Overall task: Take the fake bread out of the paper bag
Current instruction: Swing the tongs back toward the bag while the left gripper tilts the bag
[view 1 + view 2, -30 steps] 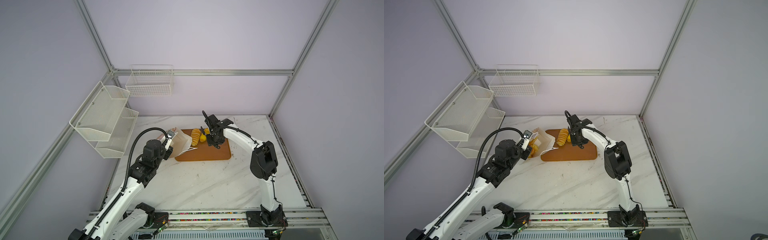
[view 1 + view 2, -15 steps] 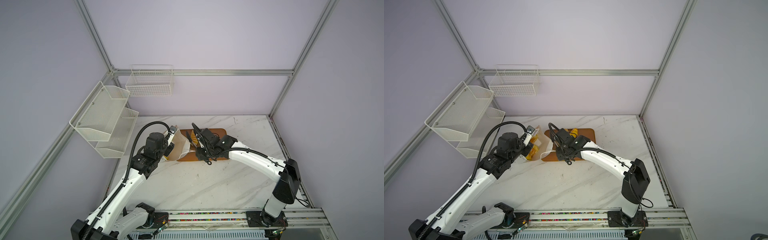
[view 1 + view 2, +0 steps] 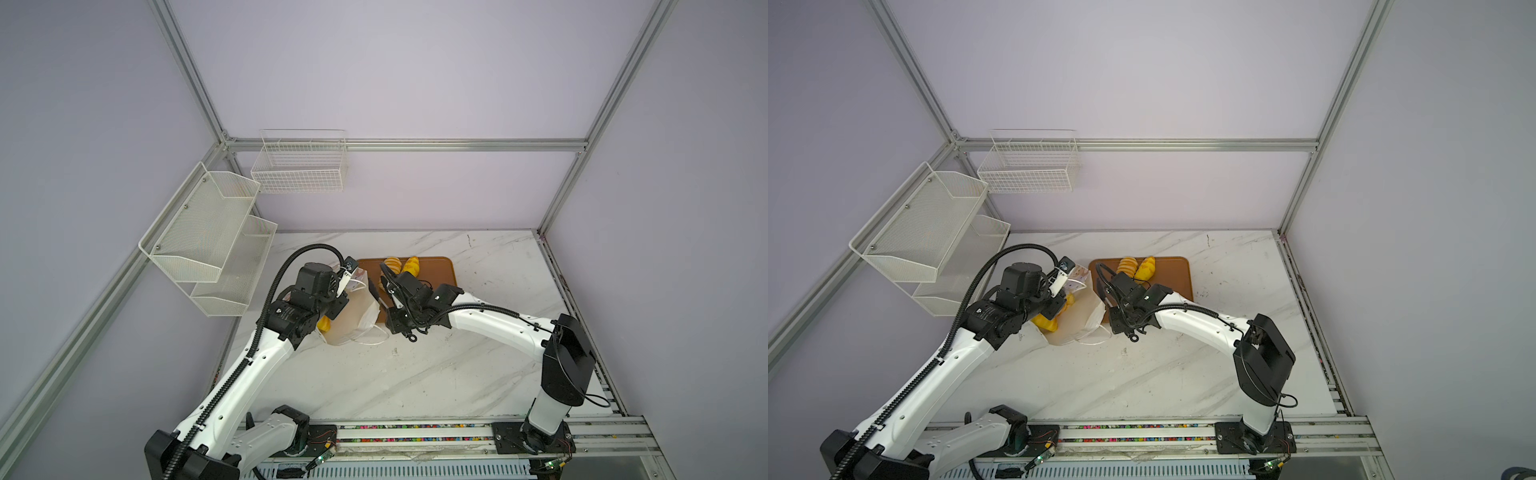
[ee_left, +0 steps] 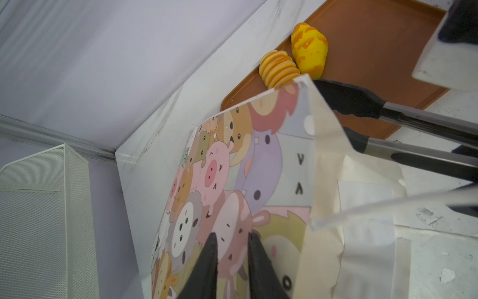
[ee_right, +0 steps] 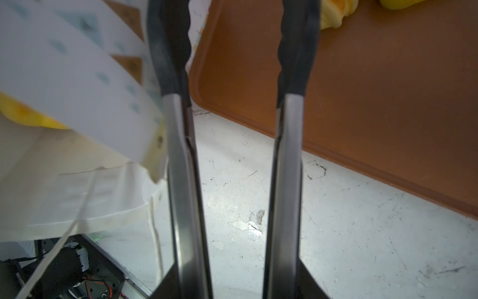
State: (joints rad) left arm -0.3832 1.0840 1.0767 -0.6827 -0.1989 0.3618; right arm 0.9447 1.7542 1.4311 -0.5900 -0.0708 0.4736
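paper bag (image 4: 232,181): white, pastel cartoon-animal print | fake bread (image 4: 309,49): golden-yellow, orange patches | tray (image 4: 375,51): orange-brown | worktop (image 3: 415,374): white marble, grey veins | tongs (image 5: 284,155): black tips, silver shafts | wire baskets (image 3: 299,166): white

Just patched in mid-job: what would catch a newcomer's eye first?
The cartoon-printed paper bag, tilted at the left of the table, shows yellow fake bread in its mouth, with the left gripper at its printed side. Beside it, black-tipped tongs on the right arm hang open over the edge of the orange-brown tray, where a ridged roll and a mottled bun sit at the far edge.
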